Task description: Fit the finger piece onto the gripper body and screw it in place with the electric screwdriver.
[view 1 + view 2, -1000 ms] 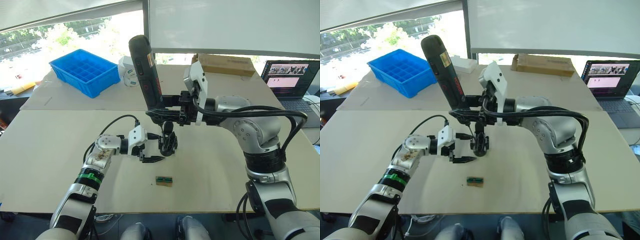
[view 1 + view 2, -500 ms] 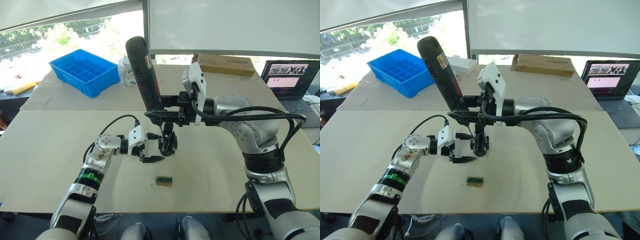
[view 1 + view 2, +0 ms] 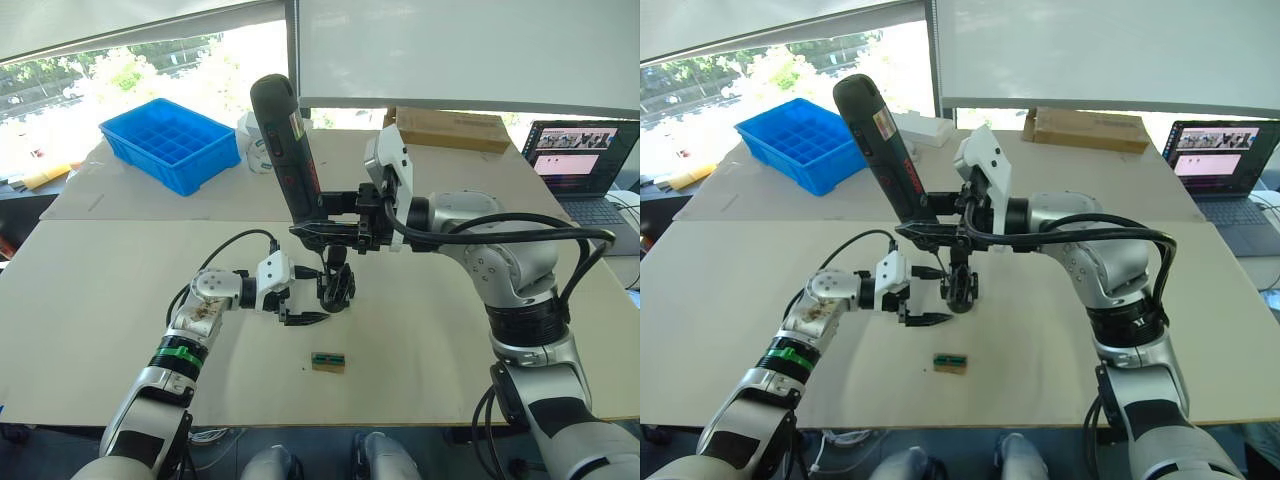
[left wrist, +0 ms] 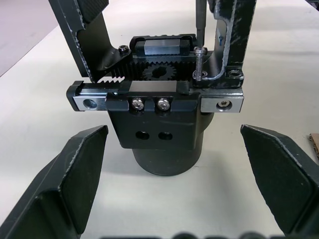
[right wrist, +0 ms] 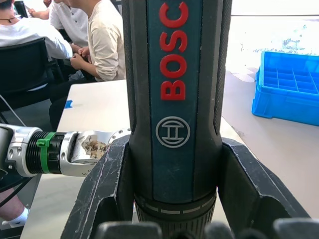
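At frame centre the right gripper (image 3: 322,213) clamps the electric screwdriver (image 3: 285,150), which leans toward the upper left, its thin bit reaching down to a screw on the gripper body (image 4: 162,117); the body stands on the table (image 3: 100,300) just below; the left gripper (image 3: 303,305), fingers spread and empty, sits just left of it; a small brown-and-green block (image 3: 328,362) lies lower centre.

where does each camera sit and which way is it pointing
Head stereo pair: looks forward and down at the table; both arms show.
Left wrist: faces the gripper body between the open left gripper fingers.
Right wrist: faces the electric screwdriver clamped in the right gripper.
Shared: the blue bin, seen by head and right wrist.
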Controlling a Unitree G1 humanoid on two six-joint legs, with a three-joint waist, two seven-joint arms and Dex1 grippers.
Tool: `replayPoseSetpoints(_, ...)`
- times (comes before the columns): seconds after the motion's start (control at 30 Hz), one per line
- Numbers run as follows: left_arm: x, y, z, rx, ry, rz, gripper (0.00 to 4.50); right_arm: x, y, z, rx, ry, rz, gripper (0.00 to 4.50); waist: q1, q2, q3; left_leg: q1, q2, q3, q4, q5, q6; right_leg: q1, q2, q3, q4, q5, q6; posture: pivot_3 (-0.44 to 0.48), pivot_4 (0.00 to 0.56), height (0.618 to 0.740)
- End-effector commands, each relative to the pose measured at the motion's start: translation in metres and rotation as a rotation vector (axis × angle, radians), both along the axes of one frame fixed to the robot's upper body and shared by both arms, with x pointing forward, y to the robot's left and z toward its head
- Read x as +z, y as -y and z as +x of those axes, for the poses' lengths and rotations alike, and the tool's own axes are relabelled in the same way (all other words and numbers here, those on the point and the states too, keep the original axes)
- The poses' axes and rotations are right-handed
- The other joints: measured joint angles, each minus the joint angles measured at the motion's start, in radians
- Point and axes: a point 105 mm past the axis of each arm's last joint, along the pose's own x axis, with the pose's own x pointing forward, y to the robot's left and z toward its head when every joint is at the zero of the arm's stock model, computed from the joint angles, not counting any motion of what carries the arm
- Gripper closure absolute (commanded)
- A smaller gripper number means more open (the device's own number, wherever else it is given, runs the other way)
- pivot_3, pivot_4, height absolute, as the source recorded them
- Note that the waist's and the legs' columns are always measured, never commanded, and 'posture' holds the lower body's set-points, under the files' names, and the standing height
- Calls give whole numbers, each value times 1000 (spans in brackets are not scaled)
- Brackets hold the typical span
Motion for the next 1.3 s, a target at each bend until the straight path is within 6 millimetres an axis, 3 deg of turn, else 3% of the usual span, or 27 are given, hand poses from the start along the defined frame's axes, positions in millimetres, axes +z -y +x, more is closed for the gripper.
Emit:
replayPoseSetpoints(0.03,6,0,0,-8,39,-1,0,24,2,-7,18,113,40,2576,0,0,0,0,0,0,0,0,0,0,0,0,0,0,0,0,150,738)
replayPoseSetpoints(1.3,8,1,1,-2,42,-9,0,21,-1,-10,28,77,42,2576,0,0,0,0,0,0,0,0,0,0,0,0,0,0,0,0,150,738)
